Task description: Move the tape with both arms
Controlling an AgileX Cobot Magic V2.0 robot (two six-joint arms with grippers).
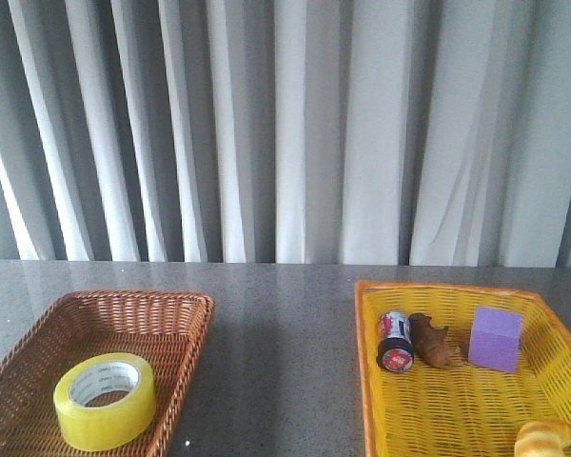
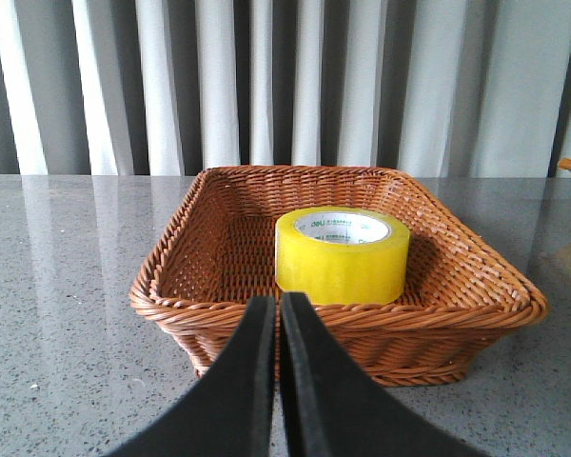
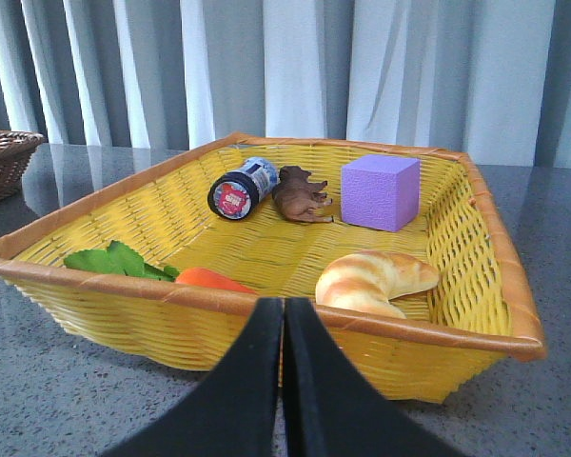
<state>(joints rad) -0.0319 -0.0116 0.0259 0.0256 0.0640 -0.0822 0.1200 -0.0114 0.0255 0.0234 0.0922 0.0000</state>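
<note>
Over on the left, the tape (image 1: pixel 105 401) lies flat, hole up, in the brown wicker basket (image 1: pixel 186 314), toward the basket's near edge in the front view. It touches no gripper. That scene fits two readings: a roll waiting to be picked up and carried across, or a roll already delivered here with the arms drawn back. The pictures don't settle which, so I call no move.

The left gripper (image 2: pixel 278 309) hovers just outside the basket's near rim, fingers pressed together, nothing between them, aimed straight at the roll. Should a grasp come, the fingers would have to part and take the roll's wall, one inside the hole and one outside, clear of the wicker rim.

Across to the right: the yellow basket (image 3: pixel 266 303) holds a small can (image 3: pixel 240 189), a brown animal figure (image 3: pixel 300 193), a purple cube (image 3: pixel 381 191), a croissant (image 3: pixel 376 281), a carrot (image 3: pixel 214 279) with leaves. The right gripper (image 3: pixel 284 309) sits at that basket's near rim, fingers together, holding nothing.
</note>
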